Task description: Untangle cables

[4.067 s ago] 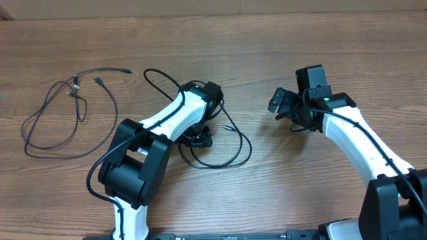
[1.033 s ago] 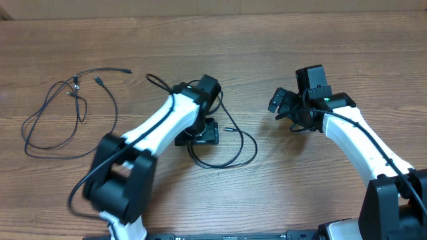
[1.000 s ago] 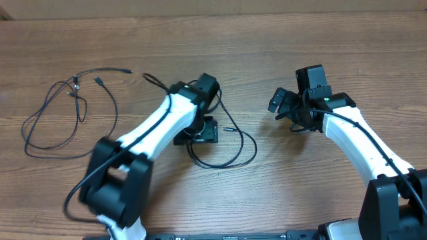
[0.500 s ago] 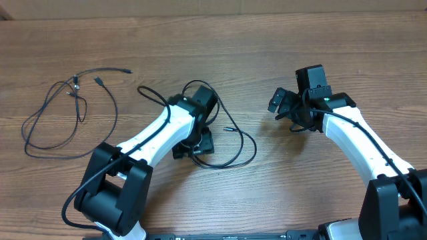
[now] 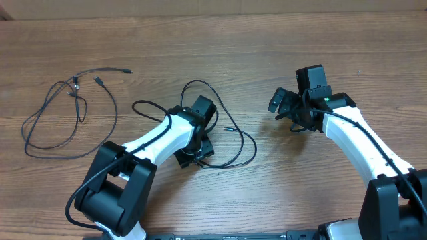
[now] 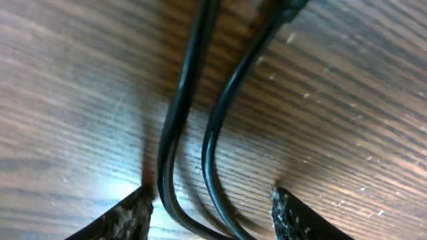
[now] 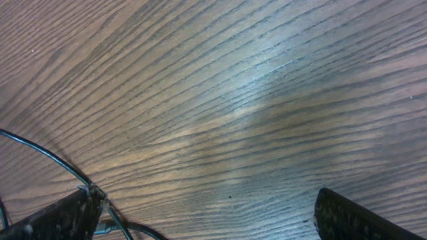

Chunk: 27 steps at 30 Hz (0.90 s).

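The left jaws stand apart, low over the table [image 6: 347,100], 2 strands of the looped cable [image 6: 175,123] running between them — neither pinched. The second cable [image 5: 25,133] lies well apart, further left. The right jaws gape wide — nothing held.

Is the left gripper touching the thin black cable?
Cannot tell. The left wrist view shows two strands of the thin black cable between the fingers of the left gripper, one close beside a finger; contact unclear.
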Tool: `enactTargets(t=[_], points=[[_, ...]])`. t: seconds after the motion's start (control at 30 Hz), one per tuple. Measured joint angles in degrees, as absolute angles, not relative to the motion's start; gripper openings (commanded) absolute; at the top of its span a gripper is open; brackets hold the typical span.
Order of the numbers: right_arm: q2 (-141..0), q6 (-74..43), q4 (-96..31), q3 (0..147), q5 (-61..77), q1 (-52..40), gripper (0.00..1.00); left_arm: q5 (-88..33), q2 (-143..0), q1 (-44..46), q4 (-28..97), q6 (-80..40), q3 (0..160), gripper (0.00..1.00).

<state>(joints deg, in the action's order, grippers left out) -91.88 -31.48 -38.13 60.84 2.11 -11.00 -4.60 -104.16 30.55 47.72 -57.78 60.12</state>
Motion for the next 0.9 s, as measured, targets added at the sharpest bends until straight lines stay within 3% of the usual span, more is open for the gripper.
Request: enactTargets(t=[0.17, 0.2, 0.43, 0.57, 0.9], points=[[-91.88, -31.48, -38.15, 60.82, 2.11, -11.03, 1.00, -4.58, -104.14, 33.47, 45.65, -62.98, 60.03, 0.09], [-91.88, -31.48, -38.15, 60.82, 2.11, -11.03, 1.00, -4.58, -104.14, 34.13, 44.97, -63.37, 60.03, 0.04], [-91.88, -31.48, -38.13, 60.82, 2.13, -11.03, 1.00, -3.44, -104.03, 36.34, 43.81, -63.94, 60.05, 0.04], [-91.88, -31.46, -38.15, 60.82, 2.11, -11.03, 1.00, -3.03, -104.03, 33.56, 49.65, -61.08, 60.25, 0.04], [-91.88, -31.48, -38.13, 60.82, 2.13, -11.03, 1.00, -0.32, -94.52, 26.15, 52.07, -44.56, 62.96, 0.04]])
